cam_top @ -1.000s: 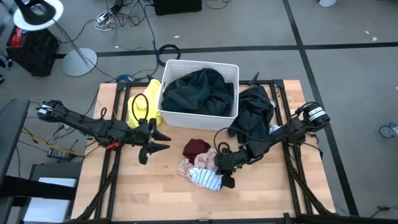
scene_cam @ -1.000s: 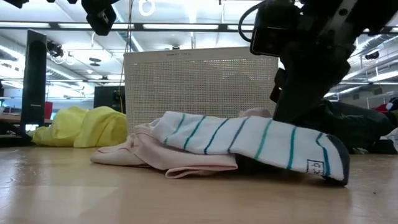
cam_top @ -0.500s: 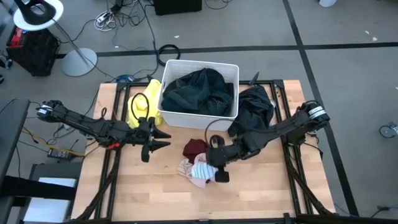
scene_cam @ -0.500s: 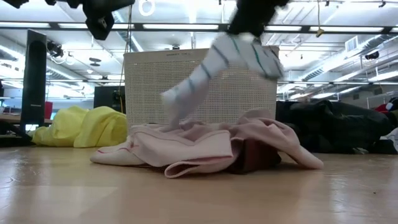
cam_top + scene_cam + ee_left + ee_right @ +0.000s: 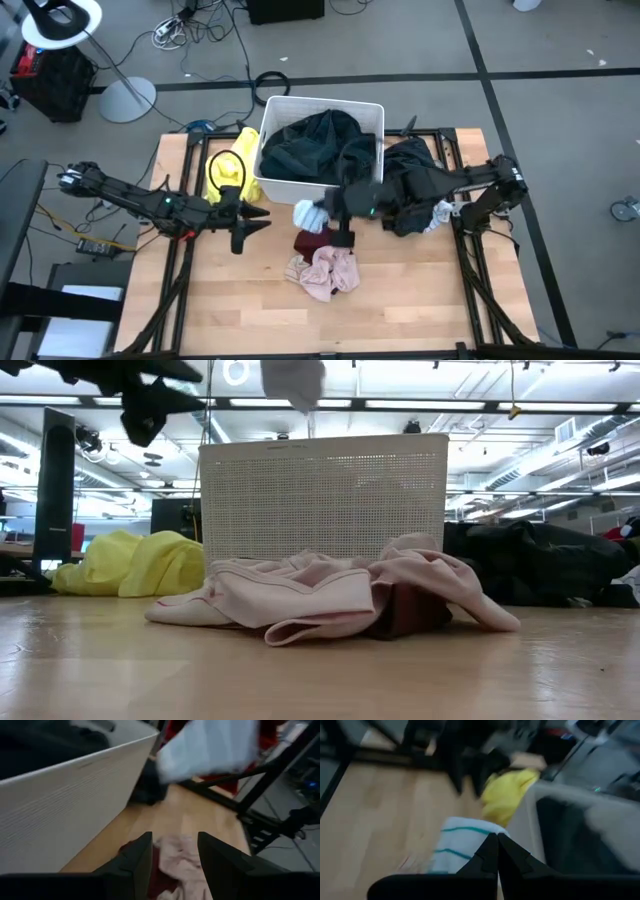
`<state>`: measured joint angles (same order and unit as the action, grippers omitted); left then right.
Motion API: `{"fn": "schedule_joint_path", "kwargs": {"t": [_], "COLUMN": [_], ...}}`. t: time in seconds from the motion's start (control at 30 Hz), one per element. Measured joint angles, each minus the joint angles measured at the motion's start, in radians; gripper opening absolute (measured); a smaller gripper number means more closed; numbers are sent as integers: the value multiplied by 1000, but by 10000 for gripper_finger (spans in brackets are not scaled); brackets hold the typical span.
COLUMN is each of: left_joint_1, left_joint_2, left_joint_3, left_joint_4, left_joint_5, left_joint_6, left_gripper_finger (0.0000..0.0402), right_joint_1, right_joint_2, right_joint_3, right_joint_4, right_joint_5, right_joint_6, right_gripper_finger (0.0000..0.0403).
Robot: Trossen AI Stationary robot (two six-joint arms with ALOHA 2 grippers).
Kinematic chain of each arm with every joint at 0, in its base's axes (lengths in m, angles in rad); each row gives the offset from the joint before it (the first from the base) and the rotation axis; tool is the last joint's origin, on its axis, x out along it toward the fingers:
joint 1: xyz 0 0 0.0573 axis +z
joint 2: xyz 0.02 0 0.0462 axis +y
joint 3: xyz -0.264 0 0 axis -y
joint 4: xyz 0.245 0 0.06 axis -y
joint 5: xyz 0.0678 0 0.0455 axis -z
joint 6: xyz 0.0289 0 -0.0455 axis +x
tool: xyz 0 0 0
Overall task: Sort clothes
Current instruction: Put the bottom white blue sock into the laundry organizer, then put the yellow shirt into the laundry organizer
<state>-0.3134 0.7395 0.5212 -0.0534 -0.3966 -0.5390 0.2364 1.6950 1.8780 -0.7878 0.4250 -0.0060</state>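
**Striped garment lifted clear of the bench, just in front of the bin**

The right tool (image 5: 322,213) is clamped on a white garment with teal stripes (image 5: 308,213), holding it in the air just off the front wall of the white bin (image 5: 318,190). From the right wrist, the striped cloth (image 5: 455,851) hangs from the closed fingertips above bare wood.

The left tool (image 5: 252,218) hangs over the bench's left half, fingers (image 5: 136,860) partly open with nothing between them, pointed toward the striped garment.

Below, on the middle of the bench (image 5: 200,310), lies a pink garment (image 5: 325,272) with a maroon one (image 5: 311,241) touching it on the bin side. A yellow garment (image 5: 228,170) sits against the bin's left wall near the back-left corner. Dark clothes (image 5: 318,145) fill the bin, and a black heap (image 5: 415,180) lies at the bin's right wall, toward the right edge.

The front strip of the bench and both front corners are bare wood.
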Motion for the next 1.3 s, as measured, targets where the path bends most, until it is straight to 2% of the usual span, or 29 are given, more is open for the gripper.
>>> {"fn": "schedule_joint_path", "kwargs": {"t": [0.1,0.23,0.33,0.43,0.57,0.73,0.9,1.0,1.3], "left_joint_1": [0,11,44,90,179,296,417,499,741], "left_joint_2": [-29,-48,-47,-47,-46,-47,-43,-25,91], "left_joint_3": [39,149,250,341,450,537,556,556,555], "left_joint_4": [-138,-433,-656,-792,-941,-1047,-1125,-1164,-1152], "left_joint_5": [-46,-142,-161,-164,-183,-167,-150,-100,32], "left_joint_6": [-33,-94,-125,-123,-125,-78,-26,-8,88], "left_gripper_finger": [163,163,163,163,163,163,163,163,163], "right_joint_1": [-37,-92,-149,-214,-311,-420,-484,-500,-515], "right_joint_2": [-1,-1,-2,-2,-2,-1,4,4,5], "right_joint_3": [72,143,163,163,163,163,136,99,-3], "right_joint_4": [0,1,0,-10,-86,-255,-361,-361,-289], "right_joint_5": [7,37,49,51,89,110,19,-30,-48], "right_joint_6": [-23,-14,-14,-7,118,365,556,571,493], "right_gripper_finger": [0,0,0,0,0,0,15,34,103]}}
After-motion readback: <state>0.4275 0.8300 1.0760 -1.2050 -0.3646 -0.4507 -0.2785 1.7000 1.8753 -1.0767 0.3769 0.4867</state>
